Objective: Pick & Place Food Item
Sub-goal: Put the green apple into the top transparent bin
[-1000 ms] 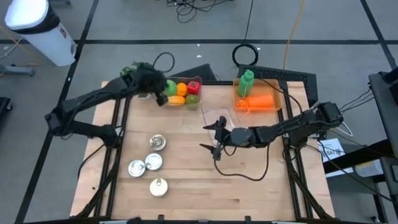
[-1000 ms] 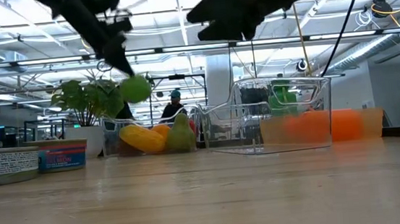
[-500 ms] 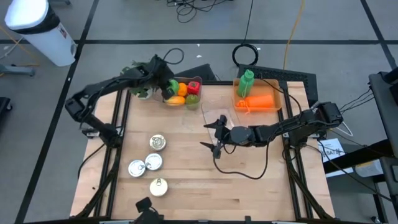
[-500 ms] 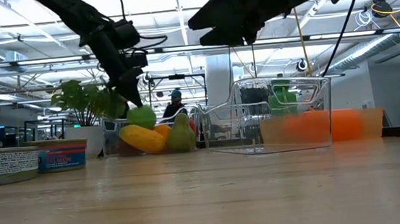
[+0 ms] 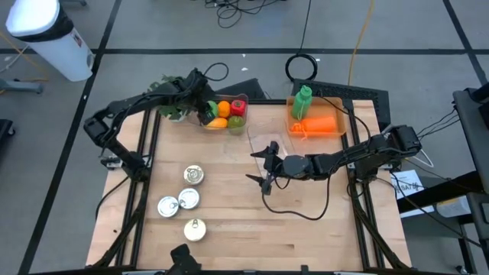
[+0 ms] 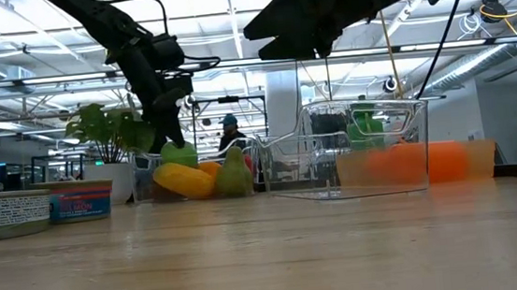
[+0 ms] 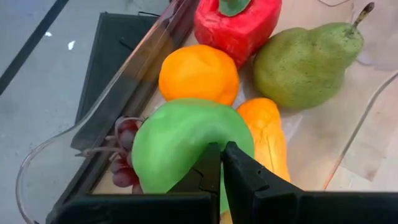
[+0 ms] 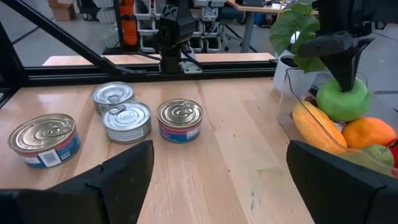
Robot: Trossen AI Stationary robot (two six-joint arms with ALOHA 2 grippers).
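Left gripper was down in the clear plastic produce bin at the table's far-left edge, fingers pinched onto the round green apple-like fruit; the low view had that fruit sitting on top of the pile. Fruit touched the orange, the yellow-orange elongated squash piece and a bunch of dark red grapes against the bin wall. Red bell pepper and speckled green pear were further along in the same bin. Leafy green potted plant stood just outside the bin, off the table's far-left corner. Four silver-topped tin cans were clustered on the wooden table near-left, well apart from the bin. Right gripper hung over the table middle, fingers spread wide, holding nothing, near a second clear plastic container. Orange tray with a green bottle sat at the far-right.
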